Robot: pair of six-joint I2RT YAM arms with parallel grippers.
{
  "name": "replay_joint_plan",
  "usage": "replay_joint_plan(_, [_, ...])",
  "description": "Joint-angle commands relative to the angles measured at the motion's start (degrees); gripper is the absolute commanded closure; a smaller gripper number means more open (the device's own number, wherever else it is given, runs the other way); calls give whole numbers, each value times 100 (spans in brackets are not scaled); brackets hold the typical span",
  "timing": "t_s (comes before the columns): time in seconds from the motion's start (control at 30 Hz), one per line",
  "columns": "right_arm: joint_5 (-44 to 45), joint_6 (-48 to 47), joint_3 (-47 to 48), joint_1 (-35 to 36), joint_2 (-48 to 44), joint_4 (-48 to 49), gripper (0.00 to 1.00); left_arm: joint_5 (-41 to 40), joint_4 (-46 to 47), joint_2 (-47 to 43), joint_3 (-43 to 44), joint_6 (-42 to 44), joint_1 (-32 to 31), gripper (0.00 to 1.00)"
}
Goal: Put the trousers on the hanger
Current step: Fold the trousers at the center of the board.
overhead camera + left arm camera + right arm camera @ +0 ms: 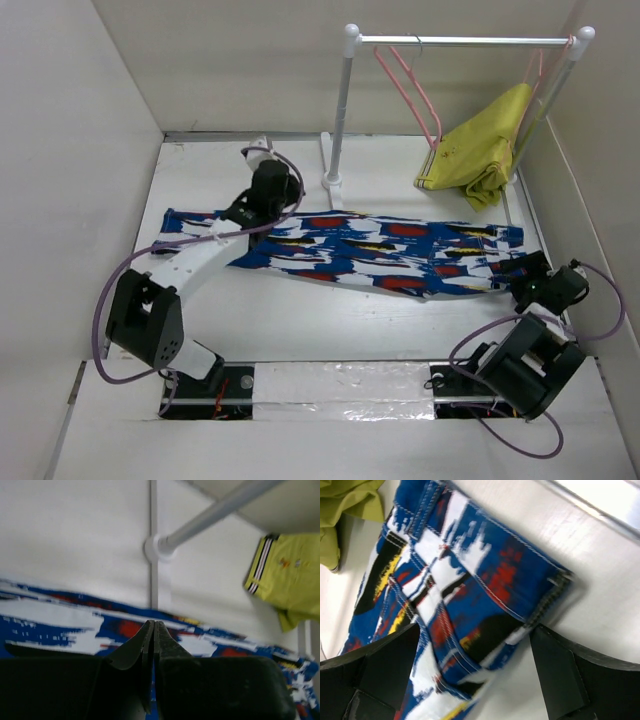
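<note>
The blue splashed trousers (370,250) lie flat across the table, waistband end at the right. The pink hanger (412,92) hangs bare on the white rail, well behind them. My left gripper (290,198) hovers over the trousers' (60,625) upper edge left of the middle; its fingertips (154,624) are pressed together and no cloth shows between them. My right gripper (520,276) stands open at the right end. In the right wrist view its fingers (385,670) straddle the waistband corner of the trousers (470,595) without closing on it.
A white clothes rack has its rail (460,42) across the back and its post base (333,182) just behind the trousers. A second pink hanger carries a yellow-green garment (480,150) at the back right. White walls close in both sides.
</note>
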Motion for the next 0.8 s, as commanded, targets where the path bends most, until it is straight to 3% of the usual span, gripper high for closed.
replay_joint_plan(0.0, [274,424,191,264,372,597,5,-9,646,-196,-697,-138,-321,100])
replay_joint_plan(0.1, [449,600,235,449,486,730,23,-491,691,-188,-1032,-156,-910,100])
replay_joint_plan(0.17, [573,644,218,519,452,852,55,-703,813,-196,-1338,-200,-1278,100])
replay_joint_plan(0.23, [355,767,60,519,233,1326,99,-880,867,-205,-1541,-243,-1438,100])
replay_joint_plan(0.3, [309,698,-125,939,-486,1566,100,-959,963,-231,-1831,-252,-1596,100])
replay_joint_plan(0.5, [634,-768,823,3012,-2174,-480,100,-889,1561,-495,-2676,-261,-1930,100])
replay_joint_plan(0.6, [792,-998,1157,4137,-2466,-1463,100,-836,1737,-381,-2860,-226,-1930,100])
replay_joint_plan(0.77, [1029,-832,1622,6015,-2721,-1933,100,-766,1869,-135,-3080,-296,-1930,100])
